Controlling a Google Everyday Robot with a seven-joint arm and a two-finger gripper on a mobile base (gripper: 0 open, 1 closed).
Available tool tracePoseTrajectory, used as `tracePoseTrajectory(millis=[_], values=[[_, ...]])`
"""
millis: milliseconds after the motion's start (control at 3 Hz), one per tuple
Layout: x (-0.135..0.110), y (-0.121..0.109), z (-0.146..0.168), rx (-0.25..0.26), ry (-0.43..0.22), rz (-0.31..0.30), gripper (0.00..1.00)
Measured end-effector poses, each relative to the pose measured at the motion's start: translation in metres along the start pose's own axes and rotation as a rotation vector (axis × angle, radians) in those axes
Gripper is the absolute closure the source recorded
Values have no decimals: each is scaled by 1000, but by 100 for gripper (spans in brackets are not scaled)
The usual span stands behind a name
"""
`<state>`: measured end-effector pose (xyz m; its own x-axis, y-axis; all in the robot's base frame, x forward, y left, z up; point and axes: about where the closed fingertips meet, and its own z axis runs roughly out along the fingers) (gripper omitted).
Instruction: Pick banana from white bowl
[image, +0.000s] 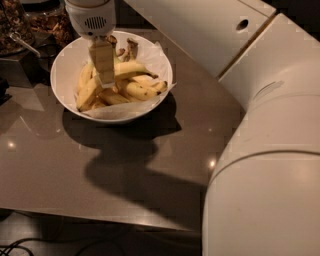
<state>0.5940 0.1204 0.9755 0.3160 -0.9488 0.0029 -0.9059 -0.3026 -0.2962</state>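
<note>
The white bowl (58, 75) stands at the back left of the brown table, lined with crinkled white paper and holding several bananas. The longest pale banana (131, 68) lies across the middle right of the bowl, its dark tip pointing right. Shorter, spottier bananas lie below and to the left of it. My gripper (103, 75) hangs down from its white wrist (91, 17) above the pile, just left of the long banana and over the bananas at the bowl's centre.
Glass jars of dark nuts (47, 22) and a spoon (22, 44) stand behind the bowl at the back left. My large white arm (265, 150) fills the right side and hides that part of the table (125, 165). The table's front edge runs along the bottom.
</note>
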Motion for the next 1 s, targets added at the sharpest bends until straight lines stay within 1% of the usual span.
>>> tracePoseTrajectory(millis=[333, 667, 1000], values=[[-5, 0, 19, -33, 10, -10, 37], [-4, 3, 36, -61, 22, -10, 40], [-1, 4, 46, -76, 34, -13, 40]])
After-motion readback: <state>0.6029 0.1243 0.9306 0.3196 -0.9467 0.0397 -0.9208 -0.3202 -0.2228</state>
